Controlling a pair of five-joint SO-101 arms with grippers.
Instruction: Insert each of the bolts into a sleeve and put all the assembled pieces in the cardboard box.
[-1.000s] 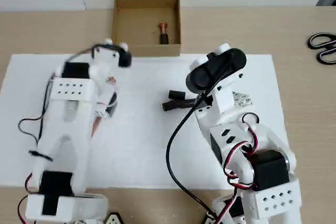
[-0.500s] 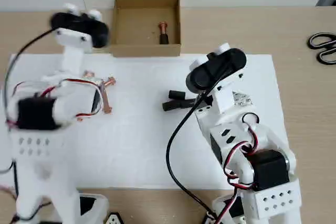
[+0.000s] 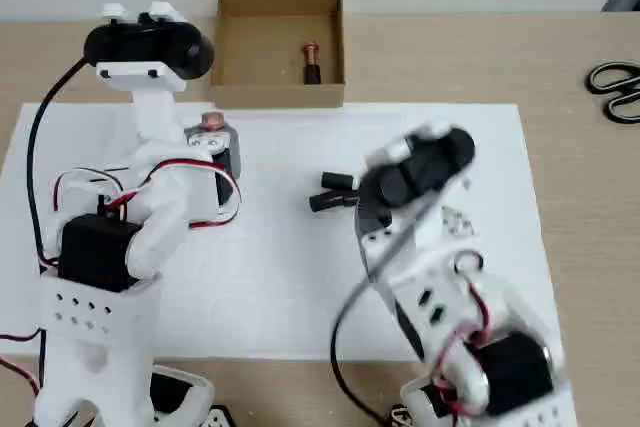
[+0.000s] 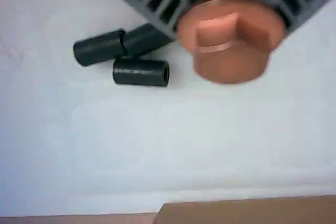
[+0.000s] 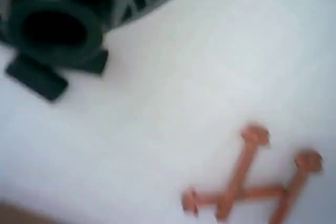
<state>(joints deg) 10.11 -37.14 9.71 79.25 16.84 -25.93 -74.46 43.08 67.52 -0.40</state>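
Observation:
My left gripper (image 3: 212, 139) hangs just in front of the cardboard box (image 3: 228, 47), shut on a copper bolt (image 4: 231, 40) with its head pointing out of the ribbed jaws. Black sleeves (image 3: 335, 183) lie mid-sheet; in the left wrist view they show as loose sleeves (image 4: 140, 72) beyond the bolt. My right gripper (image 3: 366, 209) sits beside them, shut on a black sleeve (image 5: 55, 30) seen end-on, with another sleeve (image 5: 35, 77) lying under it. Three crossed copper bolts (image 5: 247, 184) rest on the sheet farther off. One assembled piece (image 3: 311, 62) lies in the box.
White paper (image 3: 480, 147) covers the wooden table. Scissors (image 3: 615, 87) lie at the far right edge. The box's near wall (image 4: 247, 211) shows close to my left gripper. Open sheet lies between the two arms.
The left arm swung from over the bolt pile up toward the box, now with a bolt in its gripper. The right arm shifted and tilted by the sleeves.

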